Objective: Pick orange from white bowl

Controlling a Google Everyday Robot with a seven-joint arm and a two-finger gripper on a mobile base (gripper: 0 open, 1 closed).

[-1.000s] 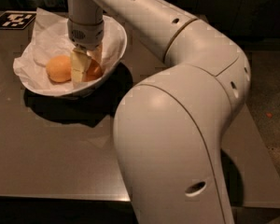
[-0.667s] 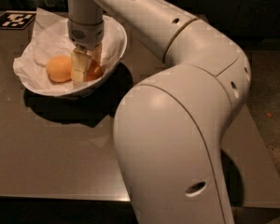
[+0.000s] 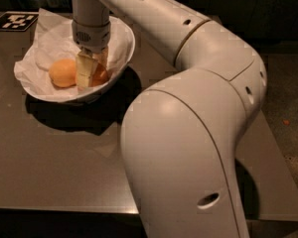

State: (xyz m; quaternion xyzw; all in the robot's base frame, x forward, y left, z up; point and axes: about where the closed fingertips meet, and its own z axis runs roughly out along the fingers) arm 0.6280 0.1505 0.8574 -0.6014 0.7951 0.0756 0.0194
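The white bowl (image 3: 120, 58), lined with crumpled white paper, stands on the dark table at the upper left. Two fruits lie in it. The paler, yellower one (image 3: 62, 72) is on the left. The deeper reddish orange (image 3: 101, 76) lies to its right. My gripper (image 3: 93, 67) reaches straight down into the bowl from the arm above. Its pale fingers (image 3: 84, 71) stand on either side of the orange and are closed against it. The orange still rests low in the bowl and is partly hidden by the near finger.
My large white arm (image 3: 188, 133) fills the right and lower middle of the view. A black-and-white marker tag (image 3: 14, 21) lies on the table at the far left. The table's front edge (image 3: 59, 209) runs along the bottom.
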